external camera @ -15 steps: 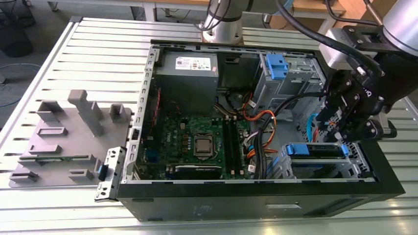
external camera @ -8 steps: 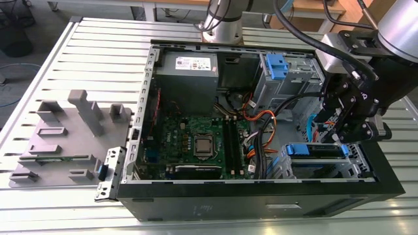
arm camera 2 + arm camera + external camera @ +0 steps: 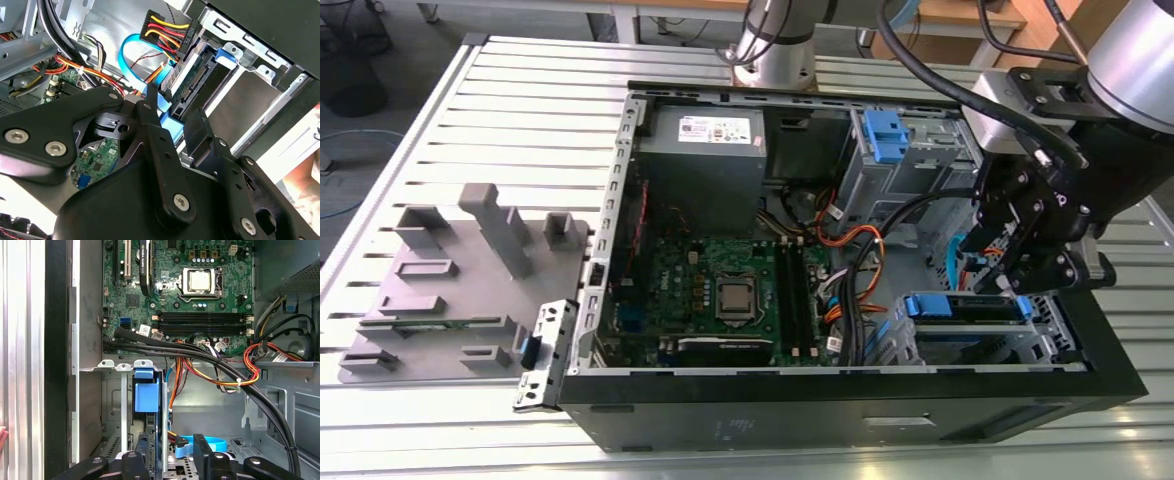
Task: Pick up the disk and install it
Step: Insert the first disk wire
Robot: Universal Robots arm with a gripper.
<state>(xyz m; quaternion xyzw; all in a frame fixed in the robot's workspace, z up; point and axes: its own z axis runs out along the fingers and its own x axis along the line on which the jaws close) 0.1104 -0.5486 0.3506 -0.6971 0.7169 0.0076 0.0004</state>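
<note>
So, case (image 3: 854, 425): lies open on its side on a slatted table (image 3: 494, 110), with slats showing on every side of it.
Disk (image 3: 967, 308): sits in the low cage (image 3: 1051, 345) at the case's near corner on the exterior view's right. Its blue bracket faces up, about level with the cage's top edge.
Disk edge: in the first wrist view the disk (image 3: 147, 395) stands edge-on between the cage's metal rails. In the second wrist view its connector edge (image 3: 192, 82) faces the cables.
Gripper (image 3: 1014, 285): hangs over that same corner of the case, just above the cage. In both wrist views its fingers (image 3: 205, 455) stand apart and clamp nothing (image 3: 172, 115). Whether a tip touches the disk I cannot tell.
Cables (image 3: 210, 362): black, orange and red bundles cross the case floor right beside the cage. A blue flat cable (image 3: 131, 52) loops close to the fingertips (image 3: 149, 107), so room there is tight.
Board (image 3: 720, 290): flat in the middle of the case, open above.
Power box (image 3: 707, 150): in the case's far corner, well apart from the gripper.
Grey fixture (image 3: 440, 290): on the table outside the case, on the exterior view's left.
</note>
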